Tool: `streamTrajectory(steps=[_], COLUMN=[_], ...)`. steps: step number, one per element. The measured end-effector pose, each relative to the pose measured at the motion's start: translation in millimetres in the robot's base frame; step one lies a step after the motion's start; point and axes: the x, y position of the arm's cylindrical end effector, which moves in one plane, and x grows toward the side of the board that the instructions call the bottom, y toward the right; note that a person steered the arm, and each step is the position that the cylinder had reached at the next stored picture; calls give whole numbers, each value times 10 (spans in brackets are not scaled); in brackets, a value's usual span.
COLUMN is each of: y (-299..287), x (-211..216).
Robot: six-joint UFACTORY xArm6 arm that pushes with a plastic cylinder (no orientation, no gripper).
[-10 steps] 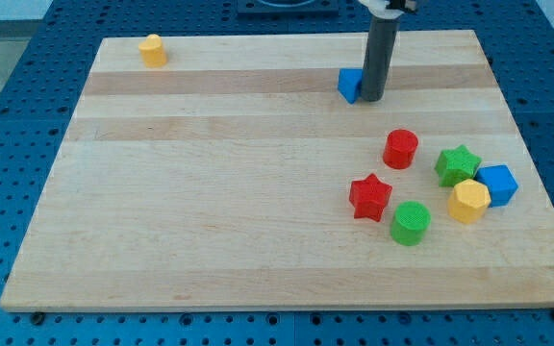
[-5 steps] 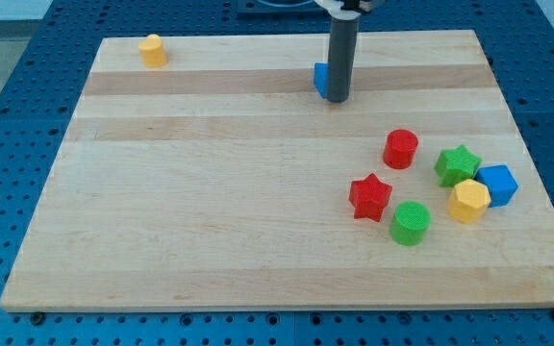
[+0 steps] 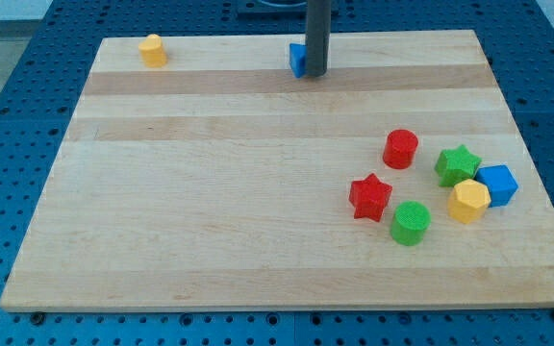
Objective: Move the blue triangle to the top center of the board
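Note:
The blue triangle (image 3: 297, 60) lies near the top edge of the wooden board (image 3: 210, 192), about at its middle. Part of it is hidden behind my dark rod. My tip (image 3: 315, 73) rests on the board against the triangle's right side.
A yellow block (image 3: 152, 49) sits at the board's top left. At the right stand a red cylinder (image 3: 401, 148), a red star (image 3: 370, 197), a green cylinder (image 3: 411, 223), a green star (image 3: 457, 164), a yellow hexagon (image 3: 468, 201) and a blue block (image 3: 497, 185).
My tip has slid toward the view's left and top, pushing the blue triangle from right of centre to the top centre. The other blocks have not moved.

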Motion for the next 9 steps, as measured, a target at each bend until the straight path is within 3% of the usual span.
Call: streamTrajectory(steps=[5, 6, 9], y=[-291, -291, -291], x=[-140, 97, 1325])
